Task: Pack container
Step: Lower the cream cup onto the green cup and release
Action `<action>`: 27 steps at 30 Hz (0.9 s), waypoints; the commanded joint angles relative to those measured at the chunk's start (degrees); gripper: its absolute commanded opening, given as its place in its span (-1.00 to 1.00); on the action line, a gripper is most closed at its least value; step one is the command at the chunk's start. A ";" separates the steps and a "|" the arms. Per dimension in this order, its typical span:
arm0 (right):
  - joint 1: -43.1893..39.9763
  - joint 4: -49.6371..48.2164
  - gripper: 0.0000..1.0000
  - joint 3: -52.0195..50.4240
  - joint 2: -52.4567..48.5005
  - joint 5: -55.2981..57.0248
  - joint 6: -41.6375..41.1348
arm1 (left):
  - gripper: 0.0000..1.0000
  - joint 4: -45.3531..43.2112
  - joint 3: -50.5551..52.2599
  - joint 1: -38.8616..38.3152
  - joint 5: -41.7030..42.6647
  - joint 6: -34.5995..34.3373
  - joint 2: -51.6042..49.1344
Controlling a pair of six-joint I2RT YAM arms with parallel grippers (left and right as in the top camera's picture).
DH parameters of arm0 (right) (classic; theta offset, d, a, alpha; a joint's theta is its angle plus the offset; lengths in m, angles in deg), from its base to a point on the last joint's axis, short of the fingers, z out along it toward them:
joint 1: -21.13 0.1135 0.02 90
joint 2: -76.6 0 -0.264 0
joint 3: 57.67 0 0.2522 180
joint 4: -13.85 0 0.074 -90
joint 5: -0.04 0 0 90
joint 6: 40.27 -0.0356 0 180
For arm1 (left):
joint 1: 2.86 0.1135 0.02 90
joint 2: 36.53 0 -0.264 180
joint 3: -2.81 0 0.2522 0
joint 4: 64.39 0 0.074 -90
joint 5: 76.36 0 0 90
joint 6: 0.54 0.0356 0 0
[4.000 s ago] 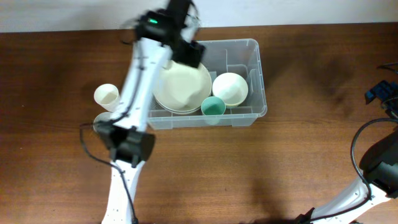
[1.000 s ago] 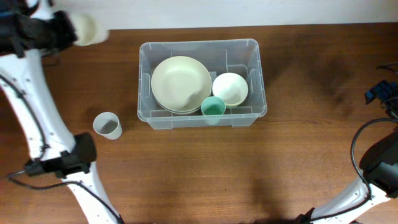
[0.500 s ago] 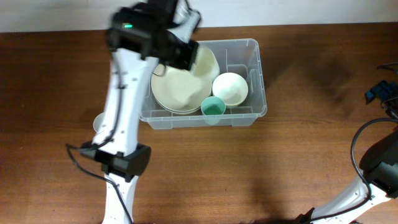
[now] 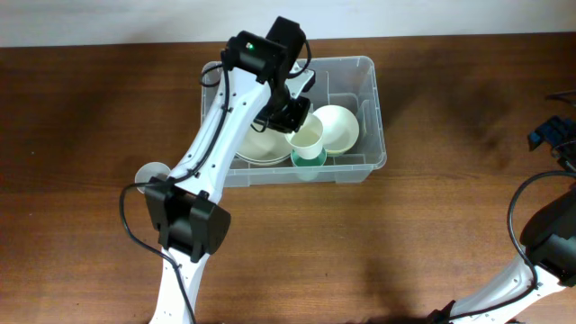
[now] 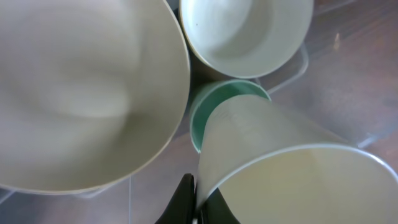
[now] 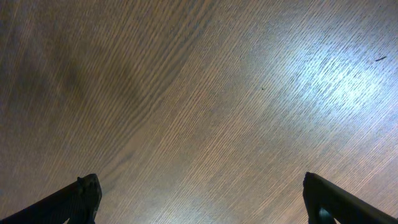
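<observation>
Nearest, one white cup (image 4: pixel 144 171) is being left out on the table (image 4: pixel 432 234), at 8 o'clock of the container (image 4: pixel 376 108) and half hidden by the left arm. It is judged the only piece not yet packed. The right gripper (image 6: pixel 202 202) is being held spread wide over bare wood at the 3 o'clock side, with nothing in it.

The container is being kept toward the table's 12 o'clock edge. At its 6 o'clock wall a green cup (image 4: pixel 311 163) is being covered by a cream cup (image 4: pixel 307 138). The cream cup is being pinched by its wall in the closed left gripper (image 5: pixel 198 200) and tilted just above the green one, likely for nesting. Room is being squeezed there by a large dish (image 4: pixel 261 146) at 9 o'clock and a small bowl (image 4: pixel 337 126) at 1 o'clock, both just beside. Free floor is being seen at the bin's 3 o'clock end and along its 12 o'clock wall.
</observation>
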 commanded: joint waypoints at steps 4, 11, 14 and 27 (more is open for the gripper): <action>-0.07 0.02 0.98 -0.20 0.35 0.48 -0.46 | -0.98 -3.04 5.38 0.02 0.24 1.25 -0.33; -0.07 0.02 0.98 -0.20 0.35 0.50 -0.46 | -0.85 -4.55 8.28 0.04 0.24 1.25 -0.33; -0.07 0.00 0.98 -0.20 0.35 0.48 -0.46 | -0.59 -5.05 8.28 0.02 0.24 1.27 -0.39; -0.07 0.02 0.97 -0.20 0.35 0.50 -0.48 | 0.98 -6.25 -0.15 1.92 -1.84 1.25 -0.24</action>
